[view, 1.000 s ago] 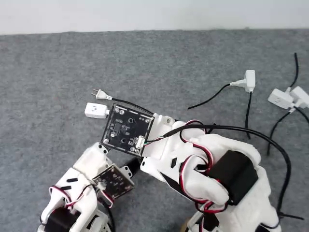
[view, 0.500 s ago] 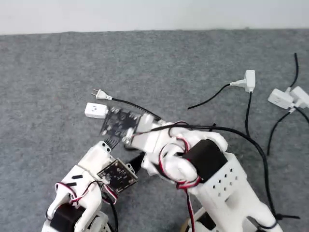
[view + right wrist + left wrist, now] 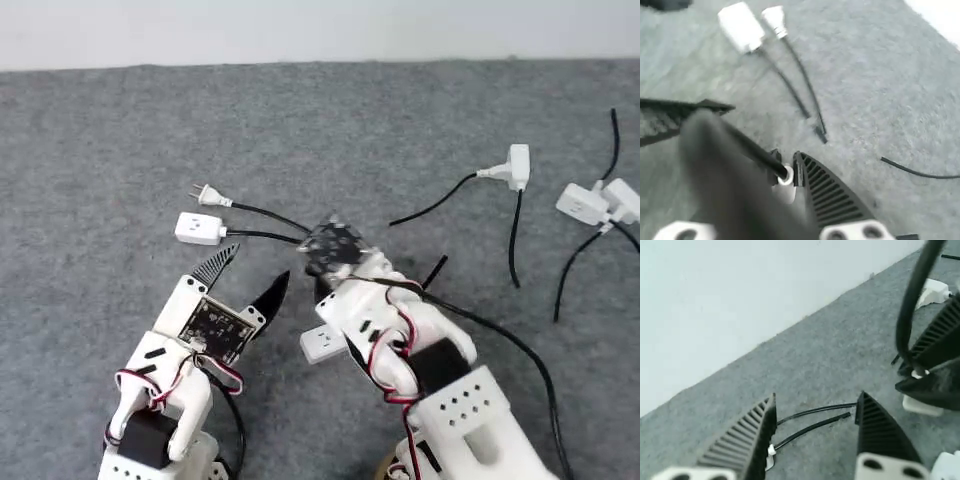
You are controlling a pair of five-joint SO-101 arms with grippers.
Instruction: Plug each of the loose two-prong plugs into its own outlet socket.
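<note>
The right claw (image 3: 907, 375) is gripping a plug (image 3: 785, 175) close to a white socket (image 3: 322, 343) on the bench (image 3: 450, 120). The left claw (image 3: 262, 259) is standing wide open beside them, holding nothing.

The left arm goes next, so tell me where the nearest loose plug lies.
High view: the plug lies left of centre on the table, just beyond the white socket, both ahead of the open left claw.

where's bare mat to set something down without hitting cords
Free: the strip of mat between the wall and the two-prong plug, and left of the socket. Crowded: the corded sockets at the right edge, and around the left gripper.
</note>
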